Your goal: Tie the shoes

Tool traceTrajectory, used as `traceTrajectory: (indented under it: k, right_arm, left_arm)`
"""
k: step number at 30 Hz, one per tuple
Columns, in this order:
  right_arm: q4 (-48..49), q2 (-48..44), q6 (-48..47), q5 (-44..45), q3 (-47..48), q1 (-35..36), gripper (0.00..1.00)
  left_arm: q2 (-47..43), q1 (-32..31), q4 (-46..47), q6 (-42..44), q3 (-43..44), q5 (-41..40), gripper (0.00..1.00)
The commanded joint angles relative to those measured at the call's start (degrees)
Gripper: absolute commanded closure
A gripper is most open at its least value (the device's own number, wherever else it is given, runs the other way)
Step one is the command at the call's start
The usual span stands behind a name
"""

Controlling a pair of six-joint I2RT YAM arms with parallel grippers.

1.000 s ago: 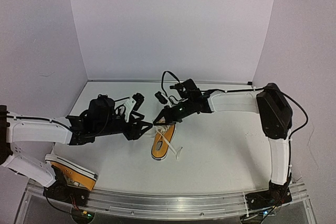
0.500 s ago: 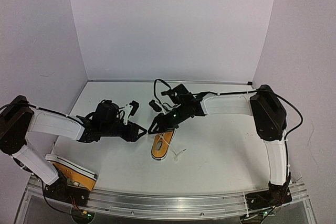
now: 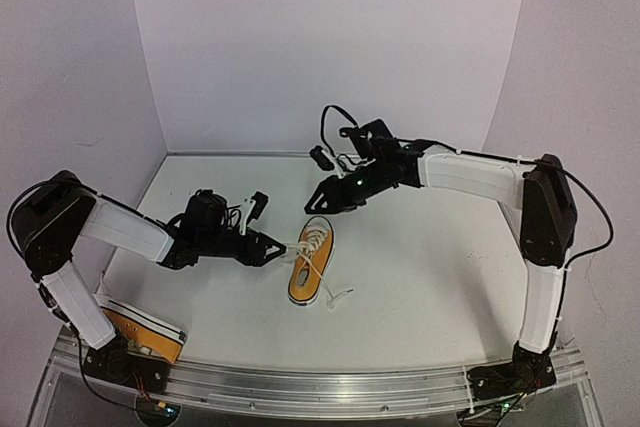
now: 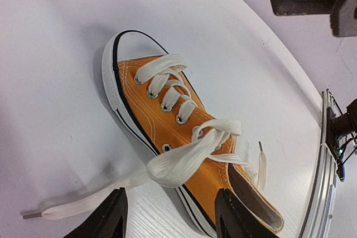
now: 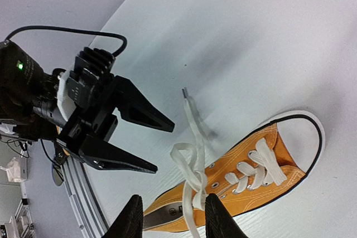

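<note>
The small orange-yellow canvas sneaker with white laces lies mid-way across the white desk, its toe pointing away from the bases. The left jaws, open and empty, sit just beside its left flank (the nearer pair). The right jaws, also parted, hover beyond the toe.

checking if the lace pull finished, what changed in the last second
The right pincer opened, apparently letting go of the lace, and drew back from the shoe toward the far side. The left pincer stayed open beside the shoe while its elbow swung inward. The shoe and the other shoe stayed put.
</note>
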Motion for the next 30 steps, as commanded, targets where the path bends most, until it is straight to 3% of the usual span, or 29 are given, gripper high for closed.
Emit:
traceTrajectory:
  k: [1, 8, 18, 24, 30]
  right_arm:
    - [-4.2, 4.2, -3.3, 2.0, 3.2, 0.5, 0.66]
    - [-6.0, 7.9, -4.6, 2.2, 6.1, 0.9, 0.69]
    - [-11.5, 13.5, -7.3, 3.9, 13.5, 2.5, 0.78]
    - [-13.7, 14.8, -8.8, 5.7, 14.6, 2.9, 0.78]
    - [-15.1, 15.8, -10.1, 6.0, 15.3, 3.8, 0.79]
  left_arm:
    - [2.9, 1.1, 5.7, -0.7, 3.5, 4.9, 0.46]
    - [7.1, 1.2, 10.5, -1.6, 4.5, 9.5, 0.49]
    - [8.5, 1.2, 12.4, -1.9, 4.8, 12.1, 0.68]
    - [8.2, 1.2, 12.9, -1.5, 4.3, 12.3, 0.8]
    - [8.1, 1.2, 12.8, -1.3, 4.3, 12.1, 0.85]
